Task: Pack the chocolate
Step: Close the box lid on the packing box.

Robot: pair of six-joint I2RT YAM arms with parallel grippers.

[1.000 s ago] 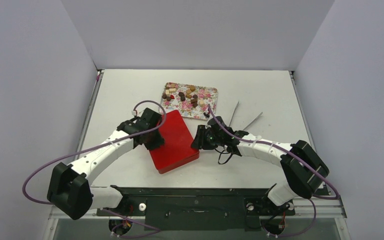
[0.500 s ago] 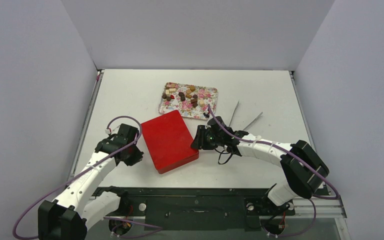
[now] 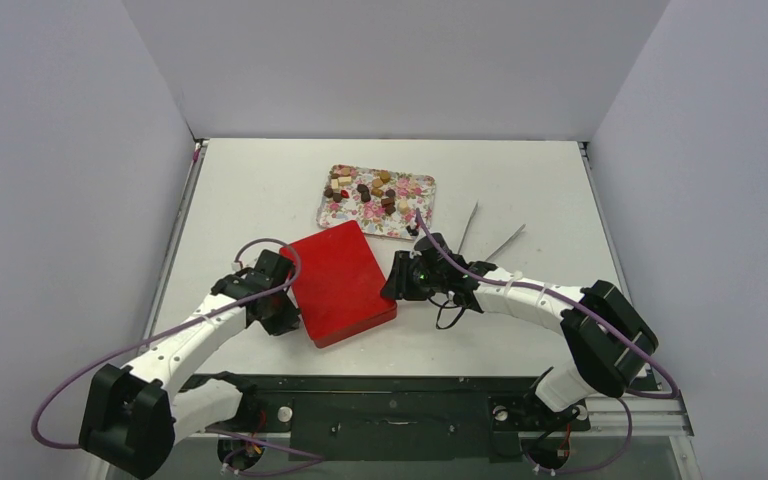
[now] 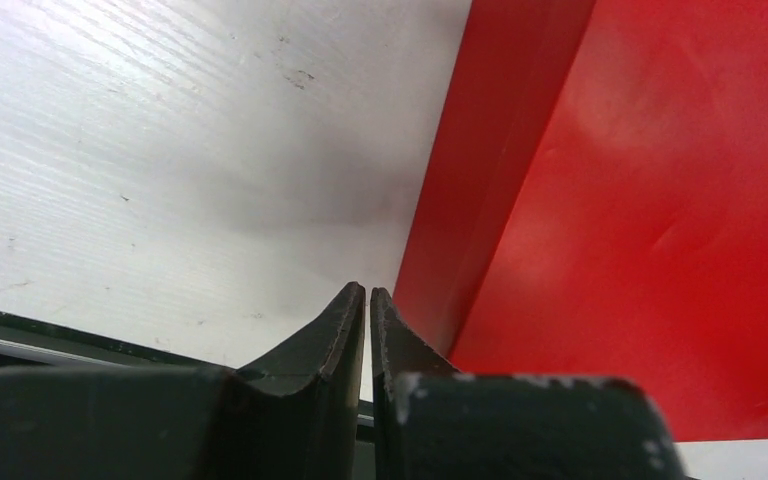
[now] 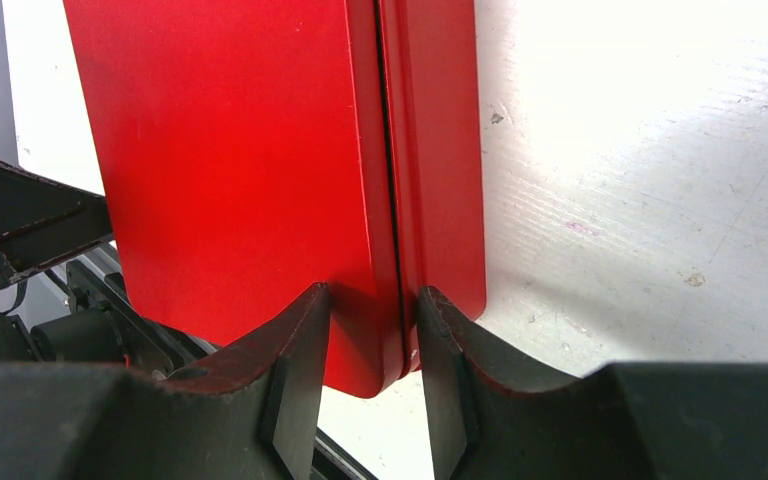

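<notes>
The chocolate (image 3: 365,190), many small brown, cream and reddish pieces, lies on a flower-print tray (image 3: 422,186) at the back of the table. A closed red box (image 3: 340,280) lies flat in the middle. My right gripper (image 3: 392,290) is part shut on the box's right near corner (image 5: 250,150), one finger on the lid and one on the side wall, seen in the right wrist view (image 5: 375,293). My left gripper (image 3: 280,320) is shut and empty, low beside the box's left edge (image 4: 640,200), fingertips (image 4: 368,292) just off the red wall.
Two thin metal tweezers (image 3: 470,228) (image 3: 505,243) lie right of the tray, behind the right arm. Grey walls close the table on three sides. A black rail (image 3: 390,400) with the arm bases runs along the near edge.
The left arm left the box top, swung out left, then came back to the box's left near edge. Its jaws closed. The right arm and the box stayed put.
</notes>
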